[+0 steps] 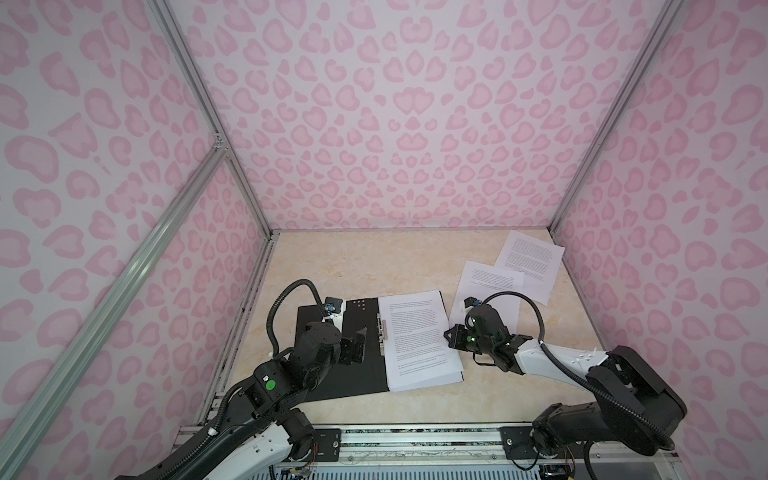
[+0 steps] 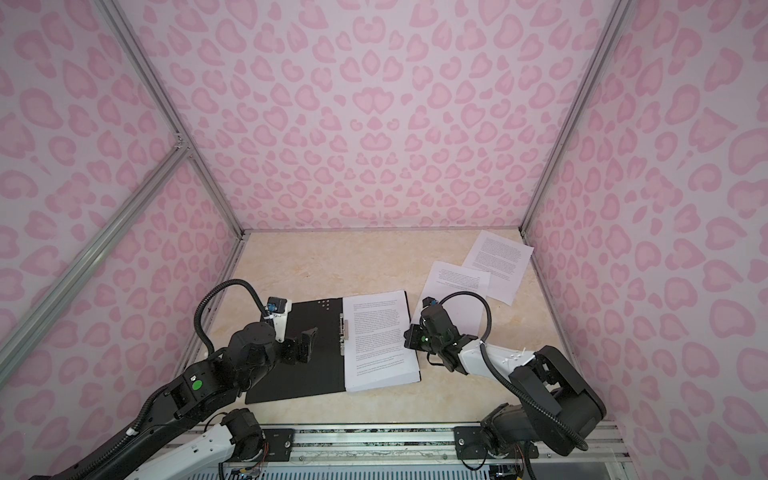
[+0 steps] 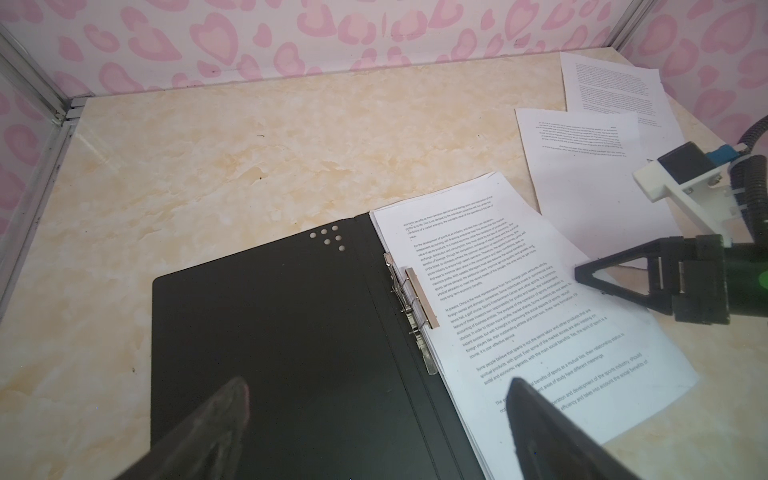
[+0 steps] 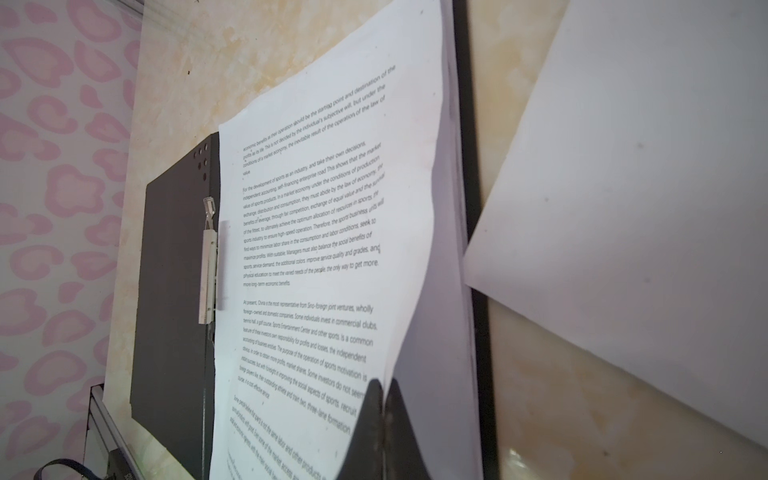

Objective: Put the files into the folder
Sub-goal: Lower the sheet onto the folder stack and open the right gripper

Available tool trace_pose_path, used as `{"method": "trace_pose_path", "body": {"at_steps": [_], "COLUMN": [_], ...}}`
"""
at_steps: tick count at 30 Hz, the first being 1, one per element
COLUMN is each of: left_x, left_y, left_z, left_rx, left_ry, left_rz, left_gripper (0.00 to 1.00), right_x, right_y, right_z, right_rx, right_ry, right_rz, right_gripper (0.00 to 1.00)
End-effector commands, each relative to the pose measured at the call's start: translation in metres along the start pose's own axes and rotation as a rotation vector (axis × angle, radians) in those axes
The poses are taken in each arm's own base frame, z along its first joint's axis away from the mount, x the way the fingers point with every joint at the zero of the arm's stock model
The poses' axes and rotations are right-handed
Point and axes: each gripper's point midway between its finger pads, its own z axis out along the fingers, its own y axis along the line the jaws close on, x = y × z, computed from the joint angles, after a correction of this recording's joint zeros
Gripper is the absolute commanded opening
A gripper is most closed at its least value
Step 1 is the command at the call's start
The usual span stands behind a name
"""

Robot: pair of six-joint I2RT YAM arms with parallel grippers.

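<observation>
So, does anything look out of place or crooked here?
Yes. Two loose sheets lie outside the folder, overlapping and askew, at the far right. The top sheet in the folder curls up at its edge, where the right pincer seems to pinch it.

matt black folder (image 3: pixel 270 353), shiny metal clip (image 3: pixel 422 297), paper files (image 3: pixel 498 291)

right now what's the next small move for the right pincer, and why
Probably open the right pincer and let the top sheet settle. It is shut, seemingly on that sheet's lifted edge, and the sheet already lies over the stack in the open folder beside the clip. Two loose sheets wait on the table; the left pincer hovers open.
</observation>
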Motion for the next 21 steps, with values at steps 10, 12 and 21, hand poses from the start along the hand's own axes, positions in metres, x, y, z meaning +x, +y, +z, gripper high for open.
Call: {"method": "trace_pose_path", "body": {"at_steps": [10,12,21], "left_x": [-0.002,-0.002,-0.005], "left_y": [0.001,0.001,-0.019], "left_z": [-0.002,-0.002,-0.003], "left_rx": [0.000,0.001,0.100], "left_ry": [-0.009,-0.009,0.014], "left_rz": [0.007,0.006,0.014], "left_gripper": [0.98,0.98,0.98], "right_x": [0.000,-0.001,-0.026], "right_y": [0.004,0.004,-0.025], "right_z": [0.004,0.002,-0.039], "right_rx": [-0.002,0.000,0.244], "right_ry": [0.002,-0.004,-0.100], "right_rz": [-0.013,-0.016,-0.054], "right_gripper": [0.02,0.13,0.76]}}
